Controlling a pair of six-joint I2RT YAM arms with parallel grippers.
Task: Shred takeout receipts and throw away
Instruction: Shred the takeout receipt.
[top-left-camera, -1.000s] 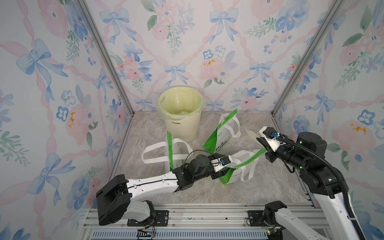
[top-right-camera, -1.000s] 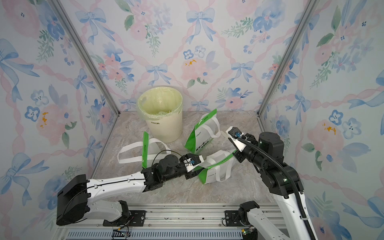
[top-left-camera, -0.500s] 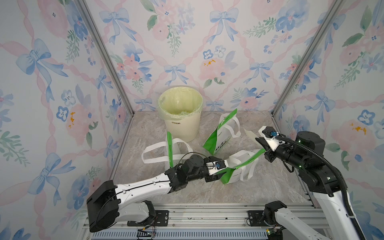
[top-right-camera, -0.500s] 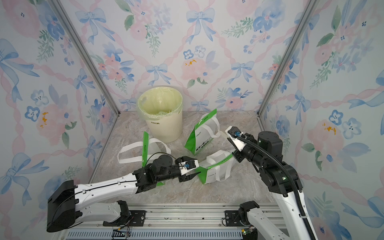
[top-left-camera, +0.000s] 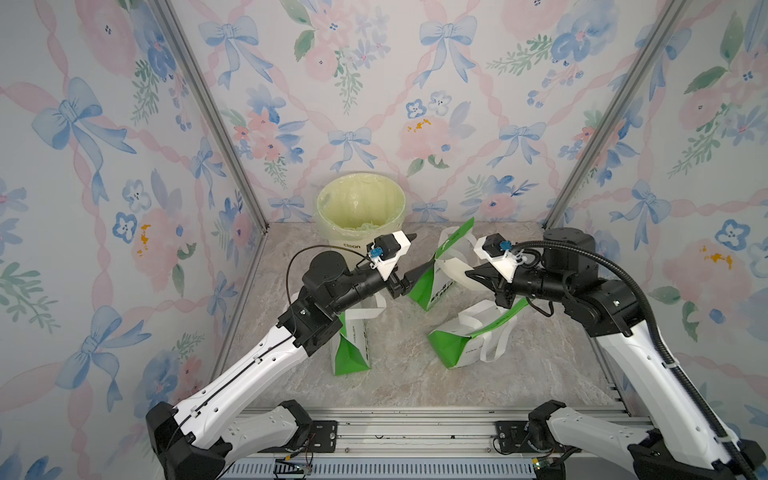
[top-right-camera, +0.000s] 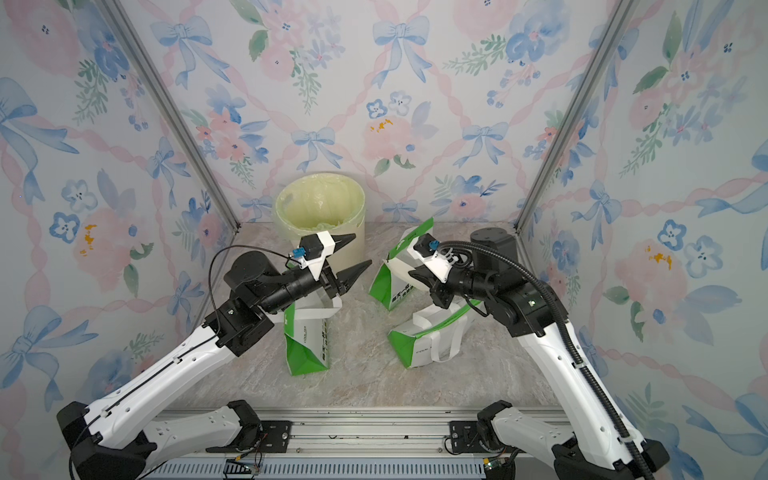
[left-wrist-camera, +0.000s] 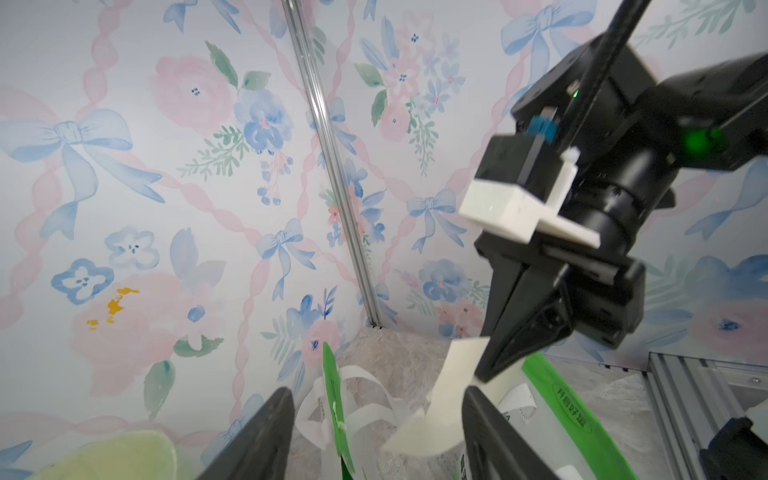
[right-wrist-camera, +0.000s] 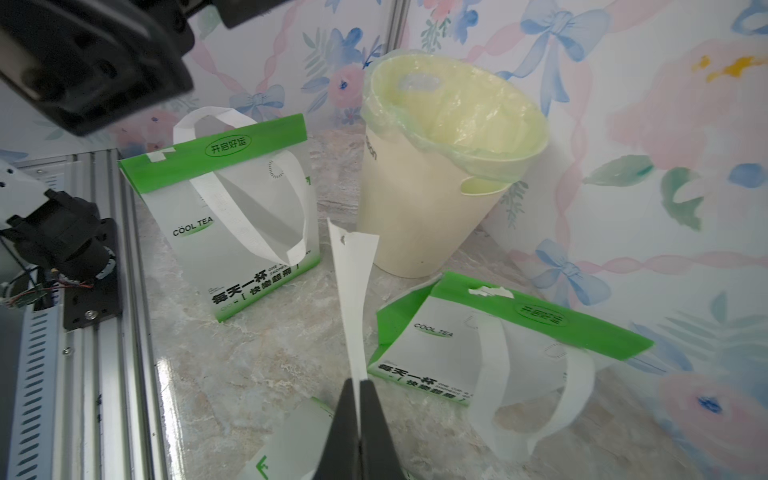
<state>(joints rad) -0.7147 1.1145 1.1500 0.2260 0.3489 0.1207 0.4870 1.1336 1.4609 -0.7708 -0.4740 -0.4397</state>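
Observation:
My right gripper (right-wrist-camera: 359, 409) is shut on the lower end of a takeout receipt (right-wrist-camera: 353, 286), a narrow white slip that stands up out of the jaws with a torn top edge. In both top views the right gripper (top-left-camera: 469, 274) is raised mid-air over the bags. My left gripper (top-left-camera: 413, 255) faces it from the left, open and holding nothing. In the left wrist view the receipt (left-wrist-camera: 446, 399) hangs below the right gripper's tip, close to one left finger (left-wrist-camera: 490, 432); I cannot tell if they touch.
A cream bin (top-left-camera: 360, 212) with a yellow-green liner stands at the back. Three green-and-white bags sit on the marble floor: one upright under the left arm (top-left-camera: 349, 345), one behind the grippers (top-left-camera: 436, 278), one lying at front right (top-left-camera: 465, 345). Walls close in on three sides.
My left arm has lifted away from the front-right bag and now points its open gripper at the right gripper. The right gripper has shifted left with the receipt.

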